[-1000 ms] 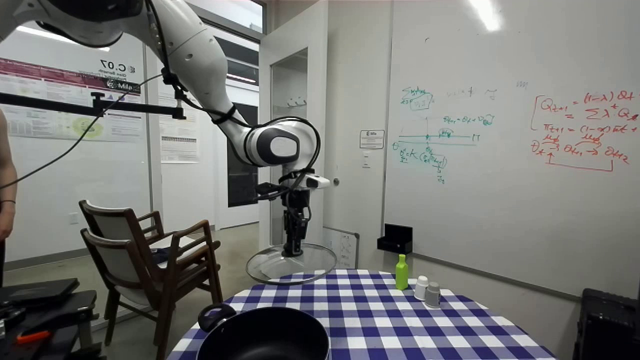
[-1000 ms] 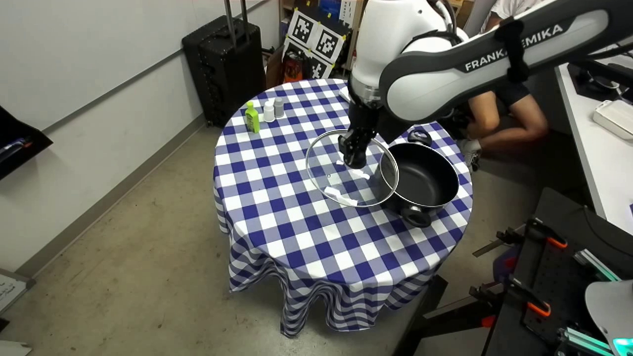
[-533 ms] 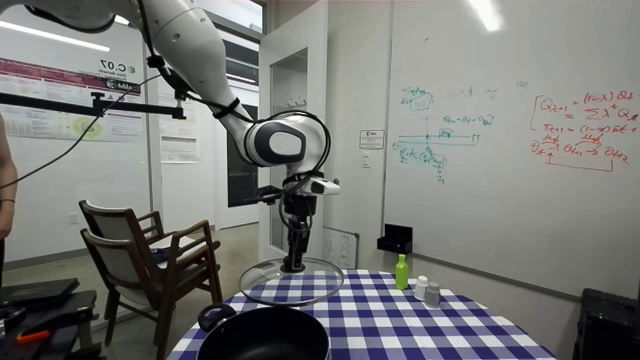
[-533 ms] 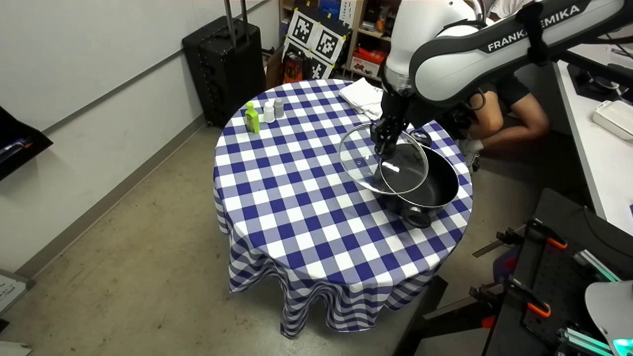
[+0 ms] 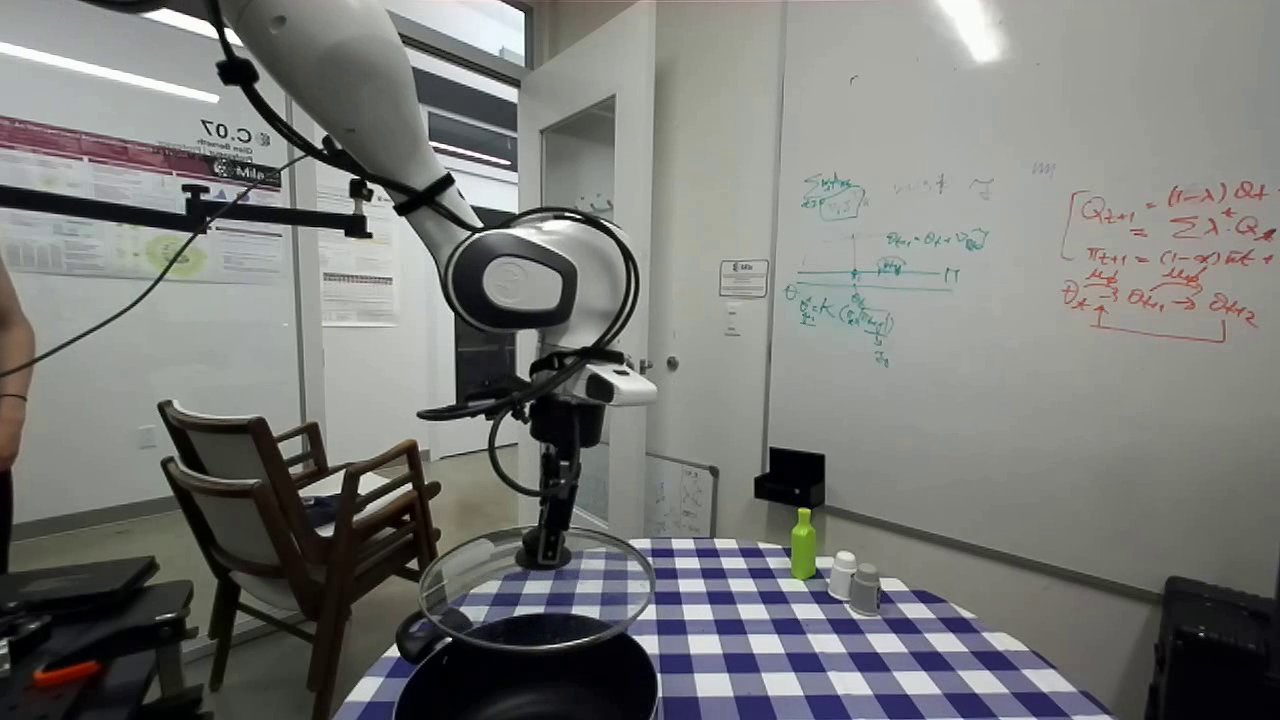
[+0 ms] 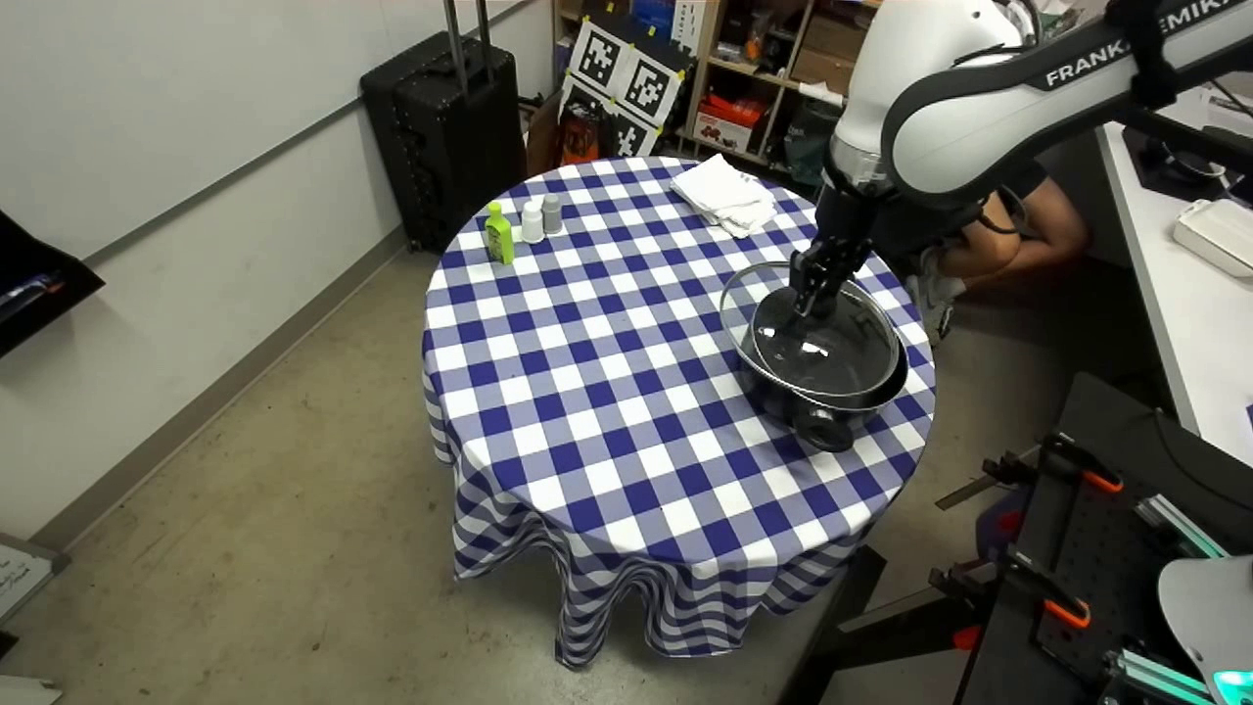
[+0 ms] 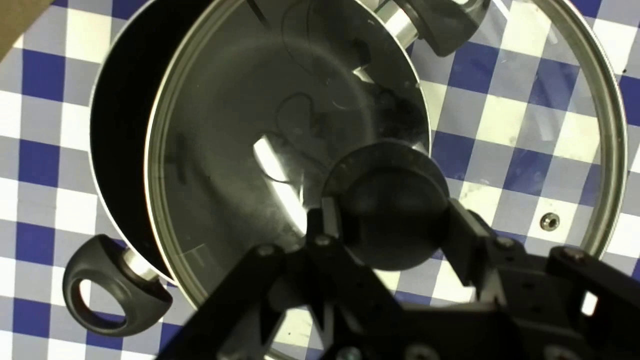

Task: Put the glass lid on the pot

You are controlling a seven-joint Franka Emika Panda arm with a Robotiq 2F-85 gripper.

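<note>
The glass lid [image 5: 610,600] is round and see-through with a thin metal rim and a black knob [image 7: 390,250]. My gripper [image 7: 392,220] is shut on the knob, with a finger on each side. It also shows in both exterior views [image 5: 545,552] [image 6: 817,294]. The lid hangs above the black pot [image 6: 768,397] and overlaps much of its opening. In the wrist view the lid [image 7: 225,125] is offset to the right, leaving a crescent of the pot [image 7: 117,145] uncovered on the left. The gap in height between lid and pot is hard to judge.
The pot has two looped black handles [image 6: 824,429]. A green bottle [image 6: 499,235], a white shaker [image 6: 533,222] and a grey shaker [image 6: 552,213] stand on the checked tablecloth [image 6: 587,392]. A folded white cloth [image 6: 724,196] lies near the edge. A chair [image 5: 330,540] stands behind.
My gripper has carried the lid over toward the pot, so the lid covers more of the opening. The white cloth, first mostly behind the arm, now shows. The pot has not moved.
</note>
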